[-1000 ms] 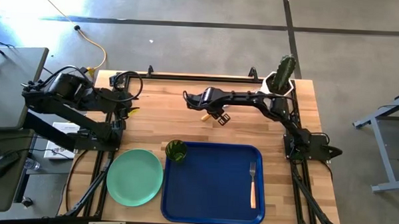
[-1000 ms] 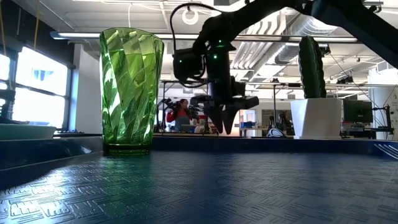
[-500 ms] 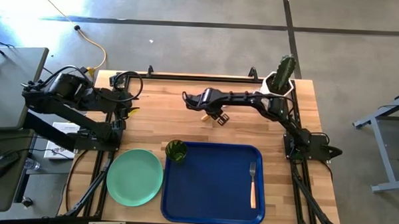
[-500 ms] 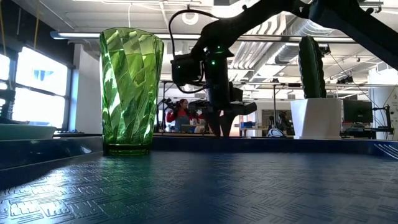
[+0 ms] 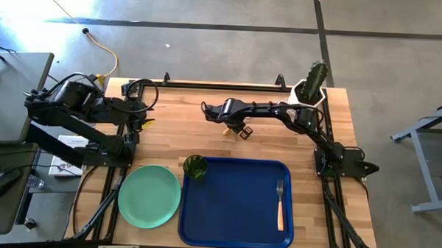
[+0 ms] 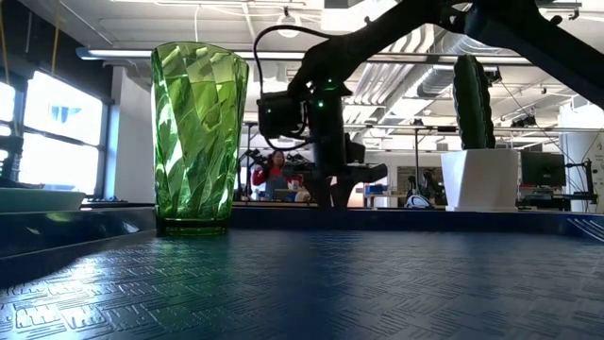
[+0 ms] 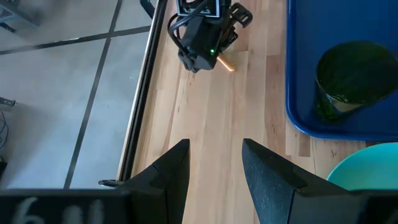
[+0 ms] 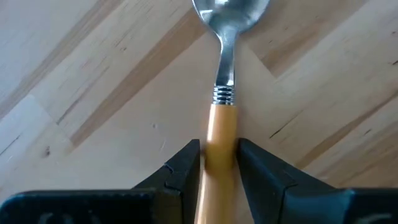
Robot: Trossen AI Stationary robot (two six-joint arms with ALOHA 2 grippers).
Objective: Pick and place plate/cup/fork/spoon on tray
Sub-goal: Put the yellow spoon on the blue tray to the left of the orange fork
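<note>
The spoon [image 8: 224,74] lies flat on the wood table at its middle far part, shiny bowl and orange handle. My right gripper [image 5: 234,127] stands over the spoon, part open around its handle; it also shows in the low view [image 6: 330,184]. The cup [image 5: 195,167] stands upright in the tray's [image 5: 236,213] far left corner. The fork [image 5: 280,203] lies in the tray's right part. The plate [image 5: 149,196] lies on the table left of the tray. My left gripper [image 7: 214,165] waits open and empty at the table's left side. My right gripper has the spoon's orange handle [image 8: 219,134] between its two fingers [image 8: 186,168], a little behind the metal collar. The fingers come from above, pointing down, and lie across the handle. The spoon lies on the table, its bowl [image 8: 230,12] pointing away from the fingers.
A white pot with a cactus [image 5: 311,87] stands at the table's far right corner, close to the right arm. Bare wood lies between the spoon and the tray's far rim [image 5: 242,161]. A black frame runs along the table's edges.
My right gripper has gone down onto the table at the spoon and a little toward the table's left edge; in the low view its fingertips have sunk behind the tray's rim. The spoon, cup, fork and plate have stayed in place.
</note>
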